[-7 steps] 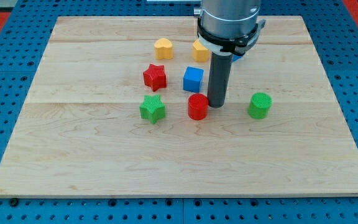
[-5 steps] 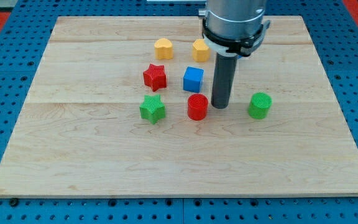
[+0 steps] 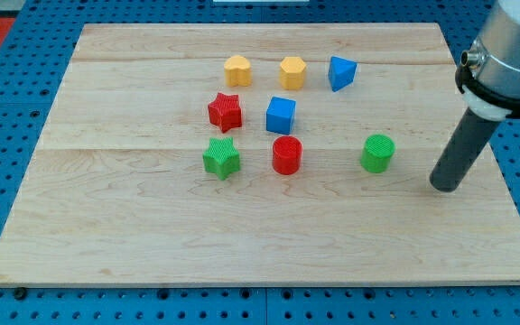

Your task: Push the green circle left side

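In the camera view, the green circle is a short ribbed cylinder standing upright on the wooden board, right of the red circle. My tip rests to its right, apart; the arm carries no pincer.

One raised front camera looks down across the whole wooden board.

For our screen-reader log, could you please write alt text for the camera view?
My tip rests on the wooden board, to the view's right of the green circle block, apart from it. Further left sit a red circle, green star, red star and blue cube.
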Motion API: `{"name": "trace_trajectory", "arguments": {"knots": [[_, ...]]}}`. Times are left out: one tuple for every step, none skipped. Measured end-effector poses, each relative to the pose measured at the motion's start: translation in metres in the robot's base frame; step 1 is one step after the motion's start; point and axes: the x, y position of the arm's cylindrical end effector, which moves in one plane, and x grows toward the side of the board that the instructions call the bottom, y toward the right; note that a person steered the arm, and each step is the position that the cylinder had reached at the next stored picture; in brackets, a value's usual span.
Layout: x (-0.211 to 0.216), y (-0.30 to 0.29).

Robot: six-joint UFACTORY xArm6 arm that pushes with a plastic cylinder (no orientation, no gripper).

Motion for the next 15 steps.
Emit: {"name": "trace_trajectory", "arguments": {"knots": [[-0.017, -0.002], [-0.024, -0.011], [-0.025, -0.016], [-0.025, -0.016], [-0.025, -0.016], [-0.038, -0.016], [-0.052, -0.016], [-0.052, -0.027], [-0.052, -0.045], [-0.052, -0.05], [-0.052, -0.061], [-0.052, -0.076], [-0.052, -0.078], [-0.058, -0.073], [-0.078, -0.071]]}}
